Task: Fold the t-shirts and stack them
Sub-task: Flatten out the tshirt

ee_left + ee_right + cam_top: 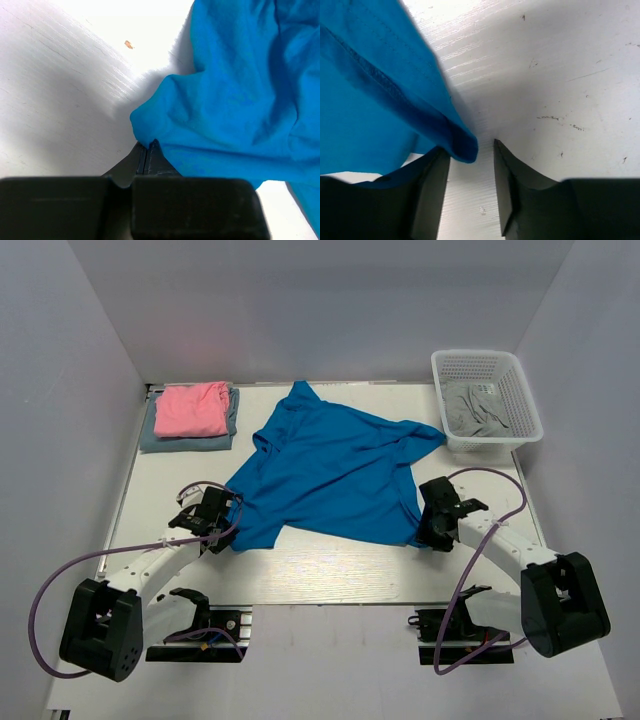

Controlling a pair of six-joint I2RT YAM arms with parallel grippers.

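We see the bright blue t-shirt [335, 465] lying rumpled across the middle of the table [330, 575], one point of cloth reaching the far edge. Our left gripper [146, 154] is pressed tight together on a fold at the shirt's near-left corner. Our right gripper [470, 152] sits at the near-right corner with its fingers apart. The hemmed corner hangs between them, against one finger and not clamped.

The pink t-shirt [192, 408] lies folded on the grey-blue t-shirt [185, 444] in the far left corner, just beside the blue cloth. A white basket [522, 390] holding grey cloth [475, 410] stands in the far right corner, near the blue sleeve tip.

Bare table runs along the near edge between our two arms, and down the left and right edges.
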